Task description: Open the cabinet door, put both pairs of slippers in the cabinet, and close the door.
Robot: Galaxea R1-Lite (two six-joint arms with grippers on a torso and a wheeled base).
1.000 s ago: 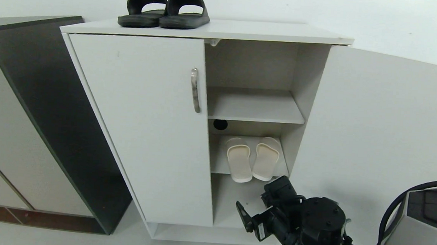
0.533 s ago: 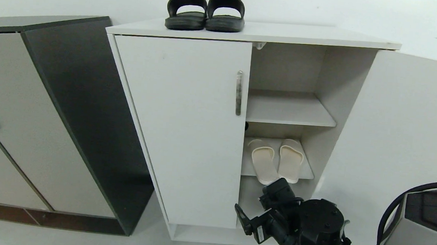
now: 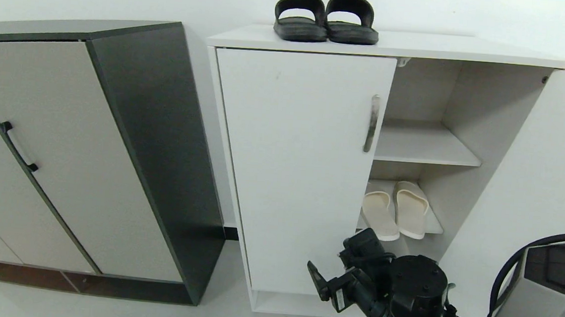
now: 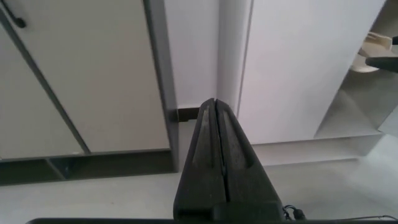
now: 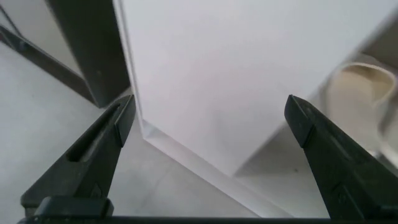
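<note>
With the white slippers point(image 3: 395, 213) shelved in the cabinet point(image 3: 301, 170), the black slippers point(image 3: 327, 20) on its top seem next, needing the empty, wide-open right pincer point(image 5: 209, 106) raised; the left pincer point(image 4: 215, 102) is closed, empty

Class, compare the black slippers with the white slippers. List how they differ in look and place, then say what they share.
Colour: the black slippers are dark; the white slippers are pale cream.
Place: the black slippers sit on top of the cabinet, out in the open; the white slippers lie inside it, on a shelf behind the open door side.
Shared: each pair lies side by side, soles down.
</note>
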